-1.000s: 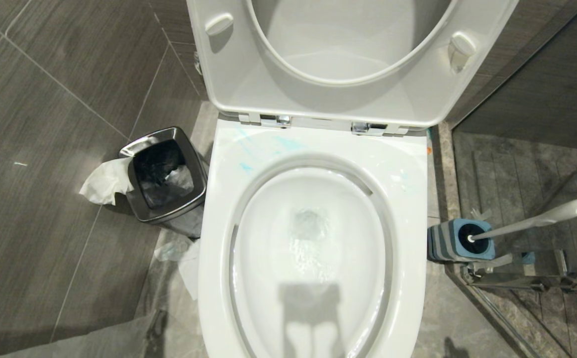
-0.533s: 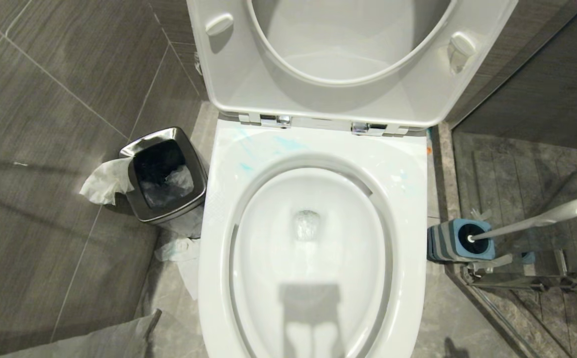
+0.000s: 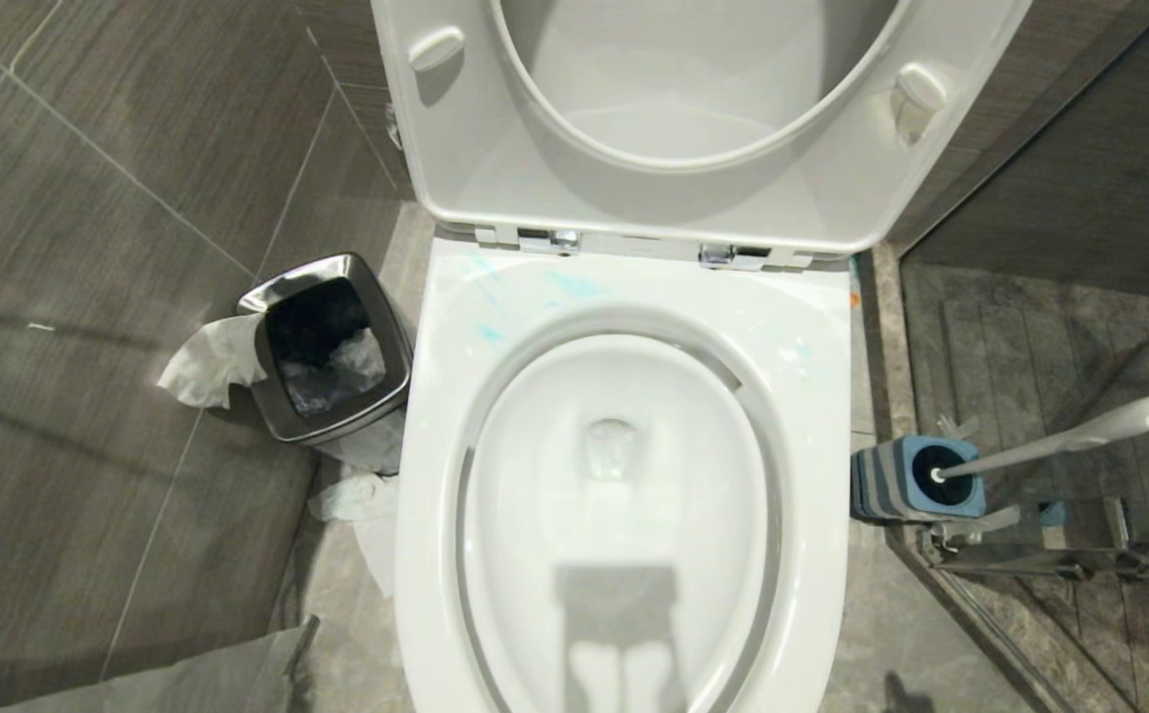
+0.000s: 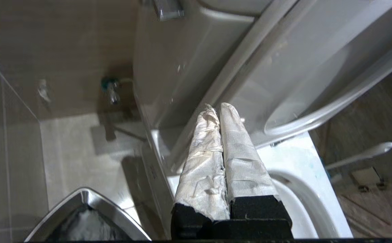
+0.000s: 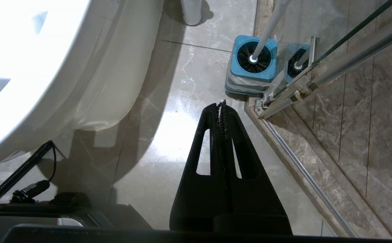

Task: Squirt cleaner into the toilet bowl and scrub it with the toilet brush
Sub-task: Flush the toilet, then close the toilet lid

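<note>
You had the toilet bowl (image 3: 624, 495) centred, seat raised, with faint turquoise cleaner (image 3: 574, 287) smeared on the rim at 11 o'clock. The toilet brush (image 3: 1060, 436) stood in its blue-grey holder (image 3: 906, 480) on the floor at 3 o'clock of the bowl, the steel bin (image 3: 327, 347) at 9 o'clock. Your left gripper (image 4: 216, 111), cloth-wrapped, was pressed closed and empty near the raised seat; your right gripper (image 5: 221, 104) was closed, empty, above the floor near the holder.

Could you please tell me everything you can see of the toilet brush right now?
The toilet brush has a slim white plastic handle with a rounded, holed end. Its dark bristle head sits down in a squarish blue-and-grey striped holder. The handle leans away from the toilet bowl, towards the glass shower door. The holder stands on the floor beside the bowl. Neither tool touches the brush.
</note>
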Robot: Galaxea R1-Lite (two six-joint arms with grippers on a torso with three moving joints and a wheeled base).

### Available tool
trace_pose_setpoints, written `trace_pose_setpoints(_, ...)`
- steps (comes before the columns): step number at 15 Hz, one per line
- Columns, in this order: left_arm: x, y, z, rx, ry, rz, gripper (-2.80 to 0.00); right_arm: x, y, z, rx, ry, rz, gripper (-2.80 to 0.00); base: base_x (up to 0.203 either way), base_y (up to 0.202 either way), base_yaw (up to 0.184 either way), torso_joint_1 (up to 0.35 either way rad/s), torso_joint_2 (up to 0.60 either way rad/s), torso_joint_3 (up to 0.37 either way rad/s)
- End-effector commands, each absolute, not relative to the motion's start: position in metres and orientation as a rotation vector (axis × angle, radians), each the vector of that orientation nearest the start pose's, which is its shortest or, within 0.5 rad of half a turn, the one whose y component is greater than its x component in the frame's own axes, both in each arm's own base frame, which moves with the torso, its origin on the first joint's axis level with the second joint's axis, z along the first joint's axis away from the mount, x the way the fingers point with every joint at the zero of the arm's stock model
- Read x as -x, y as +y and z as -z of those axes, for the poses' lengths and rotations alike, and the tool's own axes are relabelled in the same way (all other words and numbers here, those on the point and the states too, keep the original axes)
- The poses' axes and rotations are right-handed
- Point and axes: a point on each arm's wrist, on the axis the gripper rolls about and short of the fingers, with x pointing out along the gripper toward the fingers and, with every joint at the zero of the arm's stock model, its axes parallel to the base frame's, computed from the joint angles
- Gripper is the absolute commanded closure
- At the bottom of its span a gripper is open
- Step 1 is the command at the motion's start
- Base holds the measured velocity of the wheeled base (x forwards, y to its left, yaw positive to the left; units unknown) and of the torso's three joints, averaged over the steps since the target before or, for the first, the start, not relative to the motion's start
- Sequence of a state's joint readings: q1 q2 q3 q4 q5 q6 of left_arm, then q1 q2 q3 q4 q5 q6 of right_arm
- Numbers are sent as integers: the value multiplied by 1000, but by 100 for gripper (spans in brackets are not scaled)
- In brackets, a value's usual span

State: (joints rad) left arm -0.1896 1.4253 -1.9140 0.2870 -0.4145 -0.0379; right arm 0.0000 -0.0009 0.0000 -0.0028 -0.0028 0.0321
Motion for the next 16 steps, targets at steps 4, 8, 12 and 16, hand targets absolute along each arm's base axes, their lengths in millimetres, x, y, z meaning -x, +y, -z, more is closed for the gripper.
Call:
trace_pose_setpoints(4,-184,-40,-451,23,-121,595,0,23,0,-76,-32,-3,3,0,0,0,0,0,0,0)
trace_pose_setpoints(8,-208,-22,-449,-8,-134,732,0,23,0,-76,-32,-3,3,0,0,0,0,0,0,0)
trace_pose_setpoints(12,-246,-23,-441,-7,-172,832,0,23,0,-76,-32,-3,3,0,0,0,0,0,0,0)
trace_pose_setpoints(16,-298,-40,-435,-3,-366,915,0,23,0,-76,-32,-3,3,0,0,0,0,0,0,0)
